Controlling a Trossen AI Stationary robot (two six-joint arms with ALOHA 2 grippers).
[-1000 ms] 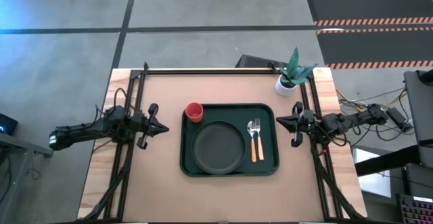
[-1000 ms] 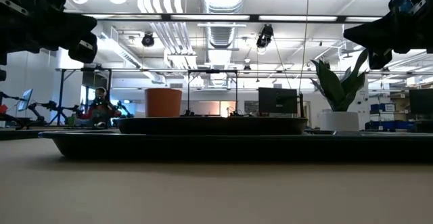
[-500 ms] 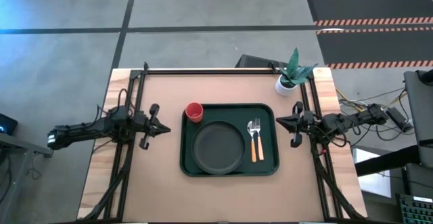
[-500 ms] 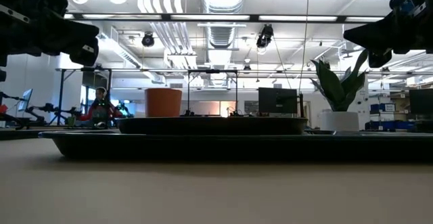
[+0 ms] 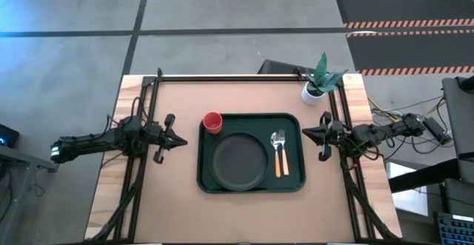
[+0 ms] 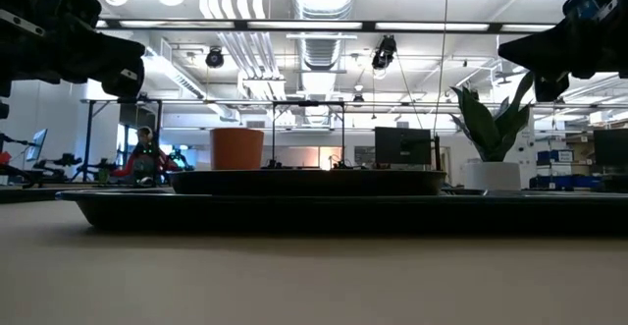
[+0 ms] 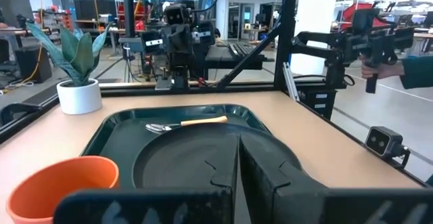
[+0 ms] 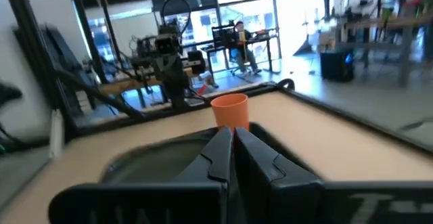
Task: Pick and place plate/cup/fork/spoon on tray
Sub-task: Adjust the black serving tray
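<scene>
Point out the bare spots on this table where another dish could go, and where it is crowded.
Bare table lies between the tray and the far edge, and along the near edge. The tray is crowded: plate, fork, spoon, with the cup at its corner. The plant pot fills the far right corner.

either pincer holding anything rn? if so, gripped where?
Nothing held. The left pincer and the right pincer are both shut and empty, off either side of the tray; plate, cup, fork and spoon sit on it.
</scene>
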